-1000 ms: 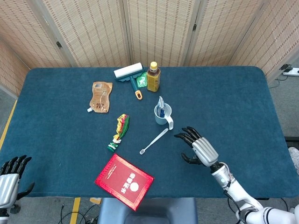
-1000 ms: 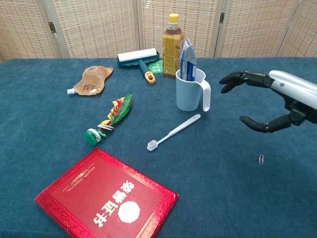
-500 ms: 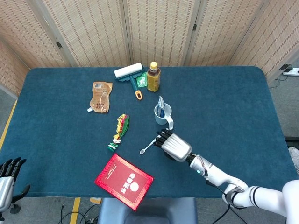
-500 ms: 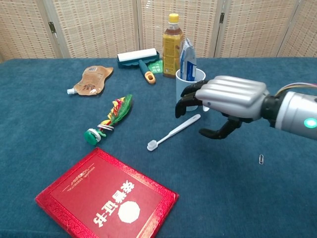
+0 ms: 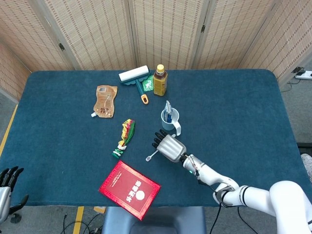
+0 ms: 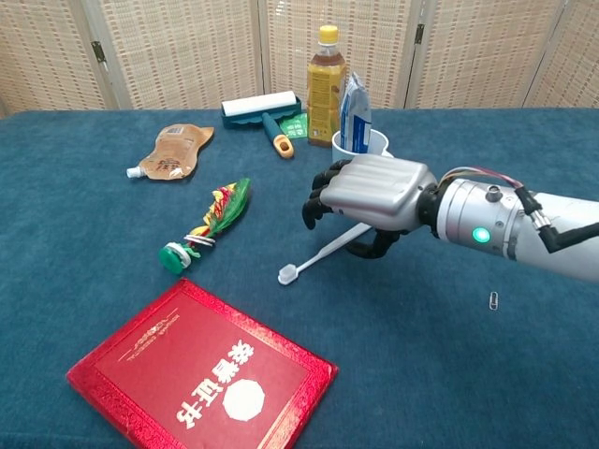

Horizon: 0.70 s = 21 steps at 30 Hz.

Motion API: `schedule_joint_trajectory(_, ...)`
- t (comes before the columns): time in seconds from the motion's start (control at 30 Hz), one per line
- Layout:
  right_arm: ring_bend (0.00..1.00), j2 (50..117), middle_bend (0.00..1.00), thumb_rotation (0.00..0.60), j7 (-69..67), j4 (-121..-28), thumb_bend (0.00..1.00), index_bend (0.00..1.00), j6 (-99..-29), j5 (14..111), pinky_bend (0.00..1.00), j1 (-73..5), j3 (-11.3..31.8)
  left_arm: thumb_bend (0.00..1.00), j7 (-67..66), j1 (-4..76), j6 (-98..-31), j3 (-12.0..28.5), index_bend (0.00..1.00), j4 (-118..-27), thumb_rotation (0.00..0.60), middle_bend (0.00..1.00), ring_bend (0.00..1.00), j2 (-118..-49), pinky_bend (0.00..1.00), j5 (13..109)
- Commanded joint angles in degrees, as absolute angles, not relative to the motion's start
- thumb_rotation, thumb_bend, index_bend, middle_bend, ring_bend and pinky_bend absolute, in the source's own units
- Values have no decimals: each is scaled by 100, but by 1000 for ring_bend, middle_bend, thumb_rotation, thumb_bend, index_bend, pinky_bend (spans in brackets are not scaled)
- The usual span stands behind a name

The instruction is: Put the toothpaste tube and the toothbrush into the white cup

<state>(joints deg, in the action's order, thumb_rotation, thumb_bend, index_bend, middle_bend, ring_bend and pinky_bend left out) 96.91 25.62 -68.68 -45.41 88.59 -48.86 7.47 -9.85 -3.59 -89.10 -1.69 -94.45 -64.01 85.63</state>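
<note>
The white cup (image 5: 170, 122) stands mid-table with the toothpaste tube (image 5: 167, 111) upright inside it. In the chest view the tube (image 6: 354, 110) rises above the cup's rim (image 6: 378, 141), and my right hand hides most of the cup. The white toothbrush (image 6: 313, 261) lies flat on the cloth, bristle end (image 5: 149, 158) toward the red booklet. My right hand (image 5: 166, 145) (image 6: 371, 195) hangs palm-down over the brush's handle, fingers curved and apart, thumb low beside the handle, gripping nothing. My left hand (image 5: 8, 179) shows at the lower left edge, fingers spread and empty.
A red booklet (image 6: 200, 367) lies near the front edge. A green-capped colourful packet (image 6: 210, 223) sits left of the brush. A brown pouch (image 6: 174, 150), a lint roller (image 6: 263, 108) and a tea bottle (image 6: 327, 79) stand behind. A paper clip (image 6: 493, 300) lies right.
My right hand has swept left from the open cloth to above the toothbrush handle, in front of the cup. The left hand has barely moved at the frame edge. The toothbrush has not moved.
</note>
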Motion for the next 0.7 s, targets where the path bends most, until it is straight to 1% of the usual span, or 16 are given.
schedule_joint_trajectory(0.03,147,9803,277,600,2672,-6727,338,320,-4526,8779,178,-4930,707,329,-979,-360,-8903,-168,170,-9437,600,151,105,-6402,152,8557)
schedule_joint_trajectory(0.17,147,9963,277,600,2711,-6519,338,328,-4529,8713,178,-4978,679,329,-961,-358,-8904,-169,170,-9441,600,151,105,-6405,152,8583)
schedule_joint_trajectory(0.3,146,10141,281,600,2645,-6313,338,363,-4610,8723,178,-4997,623,329,-869,-367,-8890,-180,170,-9434,600,151,105,-6397,152,8584)
schedule_joint_trajectory(0.43,147,10304,281,600,2568,-6047,338,368,-4652,8728,178,-5032,586,329,-865,-368,-8877,-184,170,-9419,600,151,105,-6393,152,8583)
schedule_joint_trajectory(0.7,147,10429,283,600,2345,-5780,343,409,-4798,8815,178,-5036,453,329,-863,-371,-8856,-181,170,-9396,600,151,105,-6402,152,8566)
